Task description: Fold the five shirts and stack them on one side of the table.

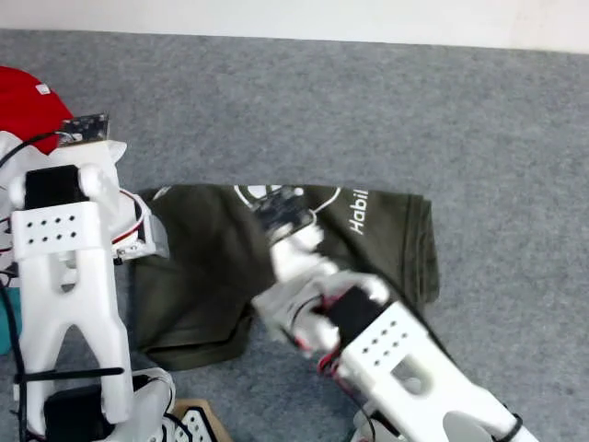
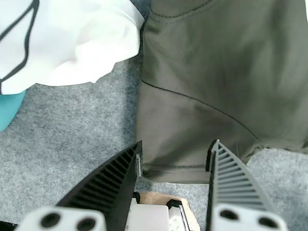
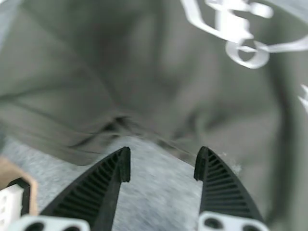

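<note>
With fingers spread above its near edge, the left gripper (image 2: 177, 144) and right gripper (image 3: 164, 151) would likely do best pinching both cloth layers together on the olive shirt (image 1: 202, 267), which lies mid-way on the grey table (image 1: 479, 120), long axis side to side, print upward toward the far edge.

The worktop (image 1: 479, 110) is covered with a grey, felt-like surface. An olive-green shirt (image 1: 198, 267) lies on it near the middle, partly folded, with white print along its far edge and its right side gathered in creases. A red garment (image 1: 23, 101) lies at the far left edge. A white garment (image 2: 72, 38) lies bunched just beside the olive shirt's left edge, and a teal thing (image 2: 7, 113) shows from under it. A small wooden board (image 1: 201, 416) lies at the near edge.
</note>
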Robot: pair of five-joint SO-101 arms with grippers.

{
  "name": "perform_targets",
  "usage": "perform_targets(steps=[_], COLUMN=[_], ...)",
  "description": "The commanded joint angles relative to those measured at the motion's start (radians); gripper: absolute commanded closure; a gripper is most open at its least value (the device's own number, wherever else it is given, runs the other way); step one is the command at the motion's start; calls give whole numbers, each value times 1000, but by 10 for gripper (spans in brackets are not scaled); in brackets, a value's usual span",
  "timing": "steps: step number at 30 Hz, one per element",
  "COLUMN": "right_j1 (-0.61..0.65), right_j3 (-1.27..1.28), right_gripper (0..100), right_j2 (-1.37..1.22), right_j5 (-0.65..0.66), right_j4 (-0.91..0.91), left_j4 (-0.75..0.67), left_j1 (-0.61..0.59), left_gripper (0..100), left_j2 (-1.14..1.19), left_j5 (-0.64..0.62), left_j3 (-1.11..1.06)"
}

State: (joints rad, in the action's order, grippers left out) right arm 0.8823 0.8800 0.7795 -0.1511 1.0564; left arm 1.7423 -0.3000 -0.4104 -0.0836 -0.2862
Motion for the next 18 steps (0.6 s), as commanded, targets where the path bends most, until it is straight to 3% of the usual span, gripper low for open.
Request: perform_targets(steps=[1, 12, 18], right_j1=[130, 255, 331], right_j3=[31, 216, 302], right_gripper=[783, 783, 783], right_j2=[13, 12, 12], right_j5=[-11, -8, 61], right_j4=[-113, -371, -469], left_j4=[-43, -172, -203], left_j1=[-53, -206, -225], left_gripper=[769, 769, 769], left_j2=[4, 5, 5], left_j5=[6, 6, 6], left_j3=[54, 51, 50])
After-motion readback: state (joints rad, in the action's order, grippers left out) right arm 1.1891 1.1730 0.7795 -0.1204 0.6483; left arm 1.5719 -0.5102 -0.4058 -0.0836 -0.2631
